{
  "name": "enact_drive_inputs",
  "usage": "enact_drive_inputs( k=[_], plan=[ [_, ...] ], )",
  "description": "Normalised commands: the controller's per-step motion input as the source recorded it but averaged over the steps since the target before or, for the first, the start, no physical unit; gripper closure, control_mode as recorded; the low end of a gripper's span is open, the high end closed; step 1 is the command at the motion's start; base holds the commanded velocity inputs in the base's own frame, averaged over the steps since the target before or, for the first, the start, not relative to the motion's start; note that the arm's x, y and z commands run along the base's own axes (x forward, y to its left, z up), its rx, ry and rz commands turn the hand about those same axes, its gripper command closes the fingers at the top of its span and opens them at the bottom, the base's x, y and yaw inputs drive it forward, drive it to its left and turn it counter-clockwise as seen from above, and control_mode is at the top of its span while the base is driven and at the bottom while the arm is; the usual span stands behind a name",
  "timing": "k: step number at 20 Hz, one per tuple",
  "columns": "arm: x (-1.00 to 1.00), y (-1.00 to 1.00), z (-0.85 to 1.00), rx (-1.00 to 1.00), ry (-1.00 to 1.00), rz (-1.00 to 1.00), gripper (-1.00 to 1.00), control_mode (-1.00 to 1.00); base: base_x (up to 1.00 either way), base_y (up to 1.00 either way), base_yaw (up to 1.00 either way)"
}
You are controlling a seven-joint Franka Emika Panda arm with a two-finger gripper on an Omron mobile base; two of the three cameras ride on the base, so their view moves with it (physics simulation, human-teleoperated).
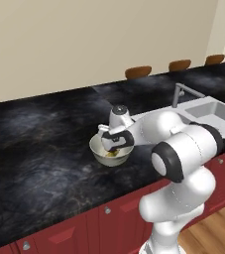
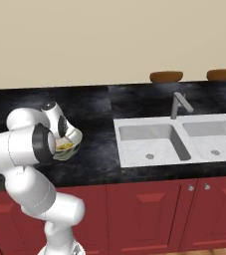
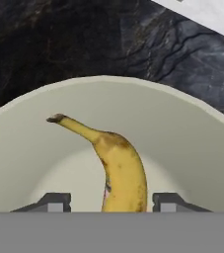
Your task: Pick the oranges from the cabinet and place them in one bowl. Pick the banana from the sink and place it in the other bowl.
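You see the banana lying in the cream bowl, its long axis running straight away between the gripper tips, jaws apart on either side and not clamping it, so a straight lift clears it.

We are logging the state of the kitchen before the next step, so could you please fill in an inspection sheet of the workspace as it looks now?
Surface: black marbled counter over red cabinet fronts.
Job's things: banana lies inside the cream bowl on the counter; the sink has both basins bare.
Clutter: nothing seen.
Grippers: gripper over the bowl, fingers apart on either side of the banana; whether they touch it cannot be told.
Cables: nothing seen.
Surroundings: grey faucet behind the sink, beige wall, brown stool tops beyond the counter.
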Motion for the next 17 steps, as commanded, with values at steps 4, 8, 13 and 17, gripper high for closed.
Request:
enact_drive_inputs(
  k=[4, 8, 13, 17],
  plan=[
    [0.0, 0.0, 0.47, 0.08, 0.0, -0.01, -1.0, -1.0, 0.0, 0.0, 0.0],
    [-0.06, 0.0, 0.8, 0.11, 0.03, 0.0, -1.0, -1.0, 0.0, 0.0, 0.0],
    [-0.02, -0.08, 0.49, -0.13, 0.06, 0.11, -1.0, -1.0, 0.0, 0.0, 0.0],
    [-0.11, -0.05, 0.43, -0.15, 0.02, 0.33, -1.0, -1.0, 0.0, 0.0, 0.0]
  ],
)
